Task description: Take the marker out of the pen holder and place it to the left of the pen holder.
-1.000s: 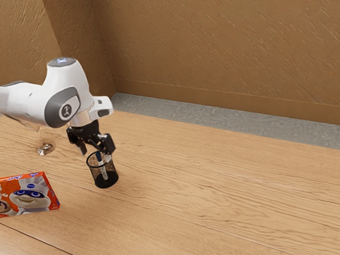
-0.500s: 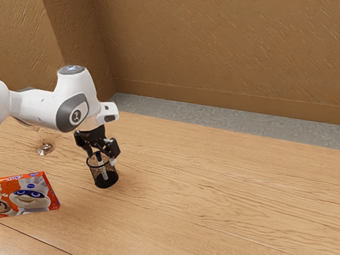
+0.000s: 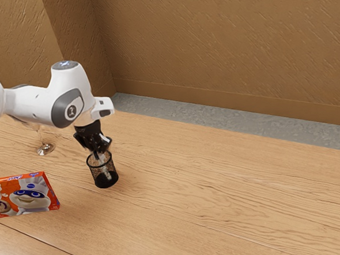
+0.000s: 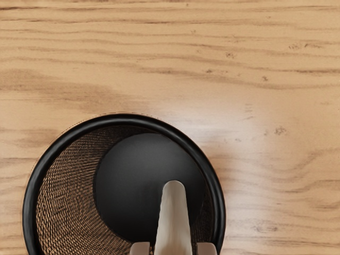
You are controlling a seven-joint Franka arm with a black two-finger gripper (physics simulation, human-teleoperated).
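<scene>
Near to far, exterior view. Nearest: 1 worktop (image 3: 220, 199), light wood, visible seam across it. On it at the exterior view's left edge, 1 box (image 3: 37, 200), orange-red, partly cut off by the frame. Front has a smiling white character in a blue mask and white hat, with a small blue badge on the hat. Lettering runs along the top strip and at the cut-off side; too small for me to read reliably, so no brand call.

Next: 1 pen holder (image 3: 106, 181), black mesh, round, upright on the worktop, well apart from the box. Contents: 1 marker (image 3: 103, 161), pale lower part inside the holder, visible through the mesh. Wrist view agrees: its light end is inside the rim, over the solid black base. Marker is not out, nothing placed to the side yet.

Fingers (image 3: 105, 146): 2, black, directly above the rim, clenched on the marker from two sides. Pointing down. 1 arm (image 3: 47, 106), white with grey covers, comes in from the exterior view's left; round dark emblem on its side, no text readable.

Farther: 1 stemmed glass (image 3: 45, 149), clear, base on the worktop, partly behind the arm. Then a grey floor strip (image 3: 227, 126), then brown textured walls (image 3: 223, 49), 2 faces meeting at a corner.
</scene>
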